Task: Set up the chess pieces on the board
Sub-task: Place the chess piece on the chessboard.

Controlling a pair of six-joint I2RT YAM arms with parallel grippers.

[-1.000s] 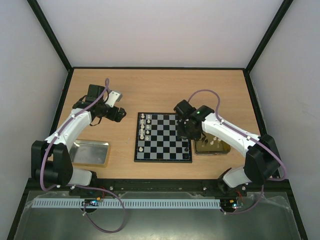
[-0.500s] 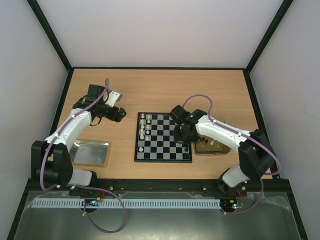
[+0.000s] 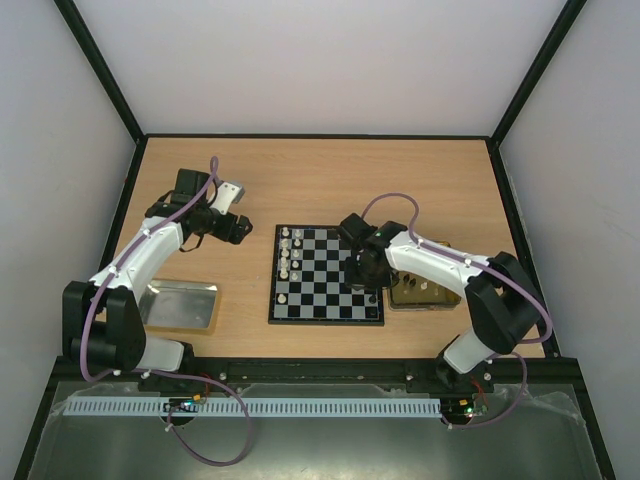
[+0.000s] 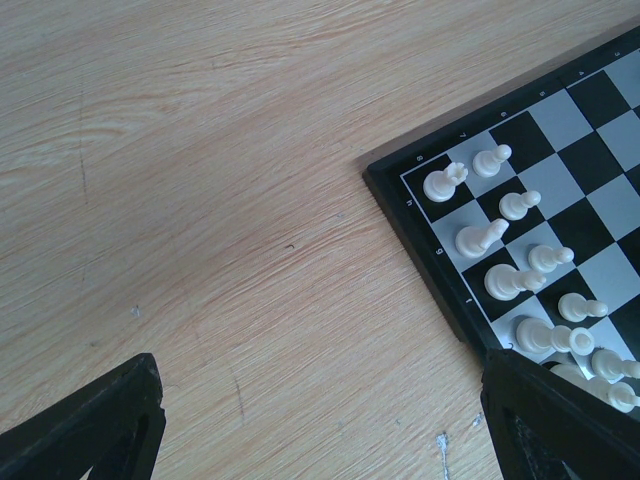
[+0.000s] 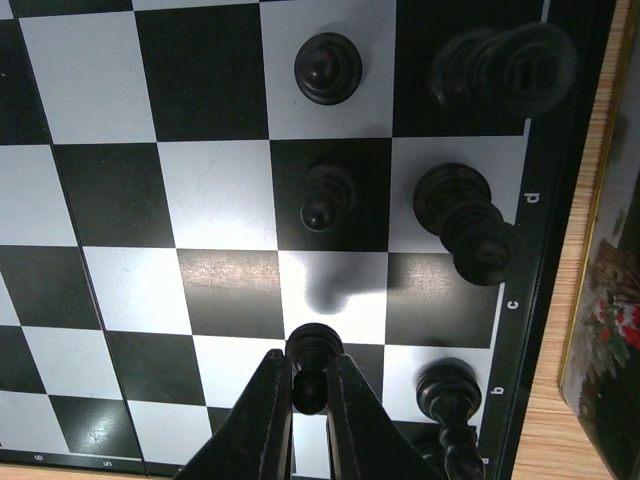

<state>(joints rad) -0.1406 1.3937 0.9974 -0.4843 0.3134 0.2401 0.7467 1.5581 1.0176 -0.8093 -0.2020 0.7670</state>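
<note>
The board [image 3: 320, 262] lies mid-table, and the left wrist view catches its corner [image 4: 600, 130]. White chess pieces [image 3: 285, 252] stand in its two left columns [image 4: 500, 240]. Several black ones stand in the right columns, among them two pawns [image 5: 327, 67] [image 5: 326, 195] and a taller piece [image 5: 465, 222]. My right gripper [image 3: 366, 283] hangs low over the board's near right squares. Its fingers [image 5: 309, 365] are pressed on a black pawn [image 5: 314, 345] whose base rests at the board [image 5: 100, 290]. My left gripper [image 3: 240, 228] stands open over bare wood left of the board [image 4: 325, 425], holding nothing.
A gold tray [image 3: 425, 292] with more pieces sits against the board's right edge, and its rim [image 5: 610, 300] shows in the right wrist view. A silver tray [image 3: 180, 305] lies at the near left beside the left arm.
My right gripper has come down over the board's near right squares, shifting only slightly left and nearer. The left arm has not moved.
</note>
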